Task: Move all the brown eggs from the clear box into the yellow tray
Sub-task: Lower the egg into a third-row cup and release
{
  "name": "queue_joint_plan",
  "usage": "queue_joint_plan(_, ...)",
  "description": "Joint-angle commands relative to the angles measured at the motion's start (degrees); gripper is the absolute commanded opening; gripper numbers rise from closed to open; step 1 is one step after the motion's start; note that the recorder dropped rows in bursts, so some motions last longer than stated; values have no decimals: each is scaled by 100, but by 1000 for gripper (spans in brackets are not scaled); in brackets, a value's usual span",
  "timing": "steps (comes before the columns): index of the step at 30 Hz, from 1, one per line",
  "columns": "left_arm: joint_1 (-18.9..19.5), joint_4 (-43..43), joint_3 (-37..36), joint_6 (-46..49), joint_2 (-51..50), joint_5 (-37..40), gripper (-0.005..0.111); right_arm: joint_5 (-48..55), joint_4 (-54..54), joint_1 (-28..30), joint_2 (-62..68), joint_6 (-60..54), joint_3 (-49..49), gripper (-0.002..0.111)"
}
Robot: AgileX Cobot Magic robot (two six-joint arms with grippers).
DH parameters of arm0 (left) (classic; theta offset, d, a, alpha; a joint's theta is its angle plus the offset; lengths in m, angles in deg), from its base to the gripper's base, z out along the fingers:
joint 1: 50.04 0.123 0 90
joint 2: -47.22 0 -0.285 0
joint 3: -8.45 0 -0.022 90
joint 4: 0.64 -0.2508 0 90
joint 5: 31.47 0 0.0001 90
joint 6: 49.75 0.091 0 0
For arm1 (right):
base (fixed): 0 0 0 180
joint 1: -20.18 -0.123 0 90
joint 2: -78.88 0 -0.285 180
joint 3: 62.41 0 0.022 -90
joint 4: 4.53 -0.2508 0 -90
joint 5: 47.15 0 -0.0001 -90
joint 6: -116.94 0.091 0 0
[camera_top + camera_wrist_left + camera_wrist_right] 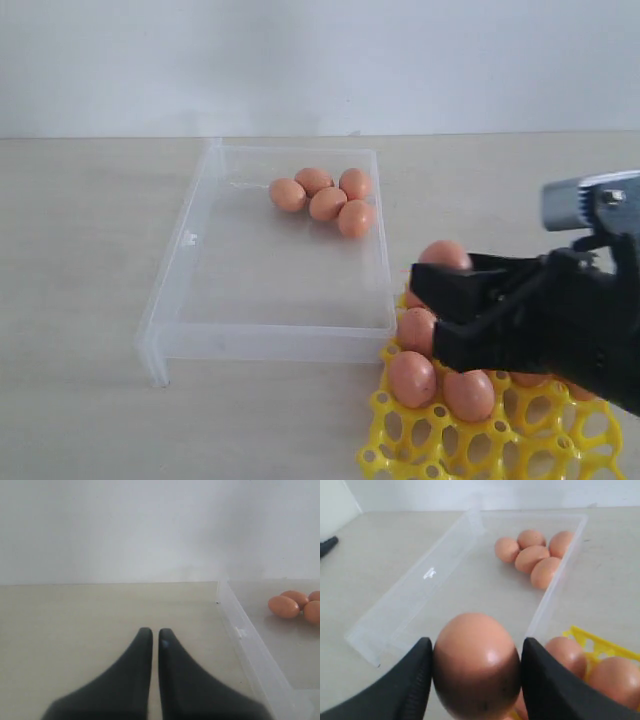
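Observation:
My right gripper [476, 652] is shut on one brown egg [475, 665], held above the yellow tray [440, 440]; the same egg [444, 254] peeks over the black jaws in the exterior view. Several brown eggs [412, 378] sit in the tray's cups. Several more eggs [327, 203] lie clustered at the far right of the clear box [180, 290], also seen as eggs [532, 557] in the right wrist view. My left gripper [155, 632] is shut on nothing, high over the bare table to the left of the box wall [250, 645].
A beige table [70, 250] carries everything, and a white wall rises behind it. The tray sits right against the box's near right corner. The left gripper's tip [327, 545] shows far off in the right wrist view.

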Motion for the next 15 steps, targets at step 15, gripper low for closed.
queue_joint_plan(15, -24, -9, -23, 1, 21, -14, 4, 913, -2322, -12, -933, -3616, -1020, 0)
